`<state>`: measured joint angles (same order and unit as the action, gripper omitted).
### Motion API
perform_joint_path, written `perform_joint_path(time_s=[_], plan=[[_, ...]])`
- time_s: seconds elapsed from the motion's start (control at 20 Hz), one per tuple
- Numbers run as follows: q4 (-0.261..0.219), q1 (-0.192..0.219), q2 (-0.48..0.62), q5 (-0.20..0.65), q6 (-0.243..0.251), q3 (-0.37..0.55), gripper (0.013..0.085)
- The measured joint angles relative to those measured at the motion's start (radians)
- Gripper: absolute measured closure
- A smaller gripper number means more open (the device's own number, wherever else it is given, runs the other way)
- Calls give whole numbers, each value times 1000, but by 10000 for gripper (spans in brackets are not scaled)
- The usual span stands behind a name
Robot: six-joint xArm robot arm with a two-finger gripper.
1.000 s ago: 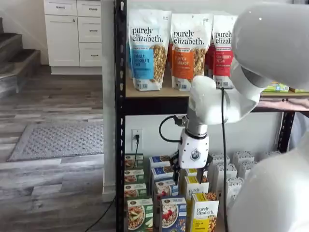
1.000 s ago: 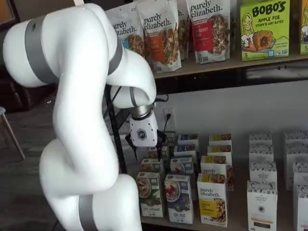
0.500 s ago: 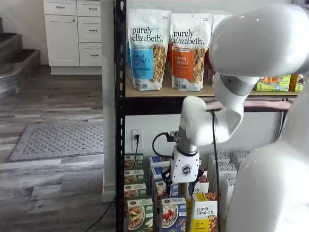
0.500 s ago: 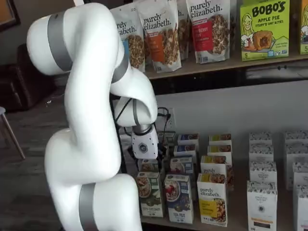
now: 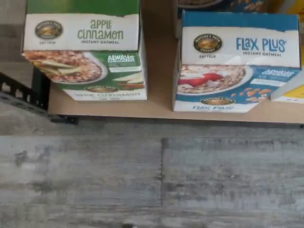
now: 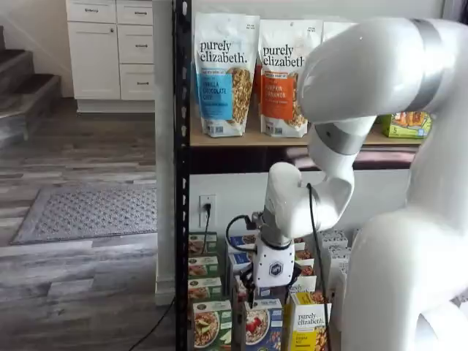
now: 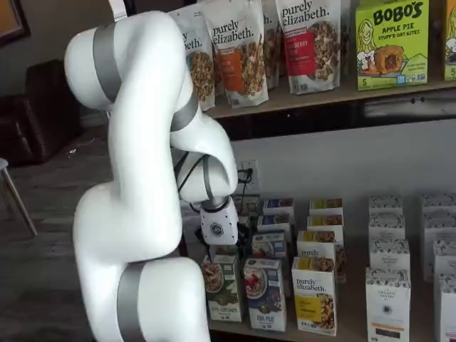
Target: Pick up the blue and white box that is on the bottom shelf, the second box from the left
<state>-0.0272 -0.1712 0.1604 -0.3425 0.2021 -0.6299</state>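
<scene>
Flax Plus, the blue and white box (image 5: 236, 66), is standing at the front edge of the bottom shelf (image 5: 156, 107), just beside the green Apple Cinnamon box (image 5: 84, 52). The claw (image 6: 272, 287) is hanging out in front of it, jaws spread wide and empty, so I'm judging it should be moving in and centring on the box top, keeping clear of the green box and the yellow box (image 6: 310, 322).

Upright blue and white box (image 5: 236, 64) at the bottom shelf (image 5: 156, 107) front edge
</scene>
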Motion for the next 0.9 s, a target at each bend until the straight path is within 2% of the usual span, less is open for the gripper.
perform_joint_path(time_s=[0.35, 0.7, 0.8, 0.9], plan=[[-60, 15, 101, 64, 42, -55, 130], [-161, 50, 184, 99, 106, -111, 130], [-183, 63, 212, 105, 115, -132, 130], [-186, 73, 236, 117, 107, -147, 130]])
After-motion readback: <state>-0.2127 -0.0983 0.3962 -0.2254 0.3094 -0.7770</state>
